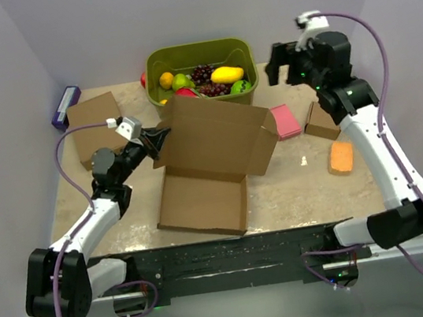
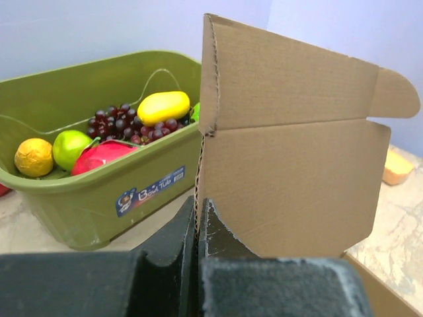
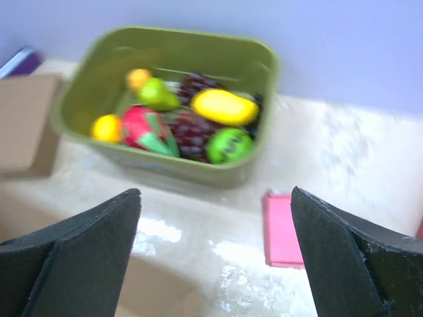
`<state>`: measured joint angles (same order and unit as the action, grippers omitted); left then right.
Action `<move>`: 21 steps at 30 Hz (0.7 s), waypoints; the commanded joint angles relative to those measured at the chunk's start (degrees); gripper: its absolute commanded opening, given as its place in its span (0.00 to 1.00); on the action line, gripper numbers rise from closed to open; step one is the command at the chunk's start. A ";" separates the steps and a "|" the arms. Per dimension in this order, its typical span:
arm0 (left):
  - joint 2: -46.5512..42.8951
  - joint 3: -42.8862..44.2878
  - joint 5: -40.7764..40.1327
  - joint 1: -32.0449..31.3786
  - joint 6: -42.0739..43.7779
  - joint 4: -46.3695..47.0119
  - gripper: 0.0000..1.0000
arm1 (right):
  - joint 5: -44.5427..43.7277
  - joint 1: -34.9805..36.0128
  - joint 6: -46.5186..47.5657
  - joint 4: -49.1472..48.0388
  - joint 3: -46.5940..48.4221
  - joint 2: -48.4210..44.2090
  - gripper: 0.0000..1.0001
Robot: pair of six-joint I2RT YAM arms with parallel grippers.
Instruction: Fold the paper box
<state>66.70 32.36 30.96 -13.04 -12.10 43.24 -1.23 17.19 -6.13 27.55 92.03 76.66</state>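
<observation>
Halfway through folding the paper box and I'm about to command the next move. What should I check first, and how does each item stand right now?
1. Left gripper shut on the paper box at its left edge: ok.
2. Right gripper open and empty: ok.
3. Right gripper close to the box: not ok, it hangs over the far right, apart from it.
4. Rear panel raised: ok.
5. Near panel folded up: ok.
6. Gap between raised panel and green bin: cannot tell.
</observation>
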 commanded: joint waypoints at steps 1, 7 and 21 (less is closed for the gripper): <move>-0.34 -2.56 -1.87 1.87 -6.86 13.52 0.00 | 6.33 -14.27 -12.93 -4.26 -8.61 -0.81 0.99; 0.36 -5.02 -1.96 4.59 -11.18 21.51 0.00 | -0.06 -23.95 -16.28 -3.29 -20.73 -0.90 0.99; -1.04 -6.34 0.94 5.30 -13.39 26.80 0.00 | -18.01 -30.99 -17.69 3.90 -35.86 0.59 0.99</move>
<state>67.77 26.22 31.24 -8.16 -24.08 64.23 -16.45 -13.67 -22.90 28.42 56.73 76.97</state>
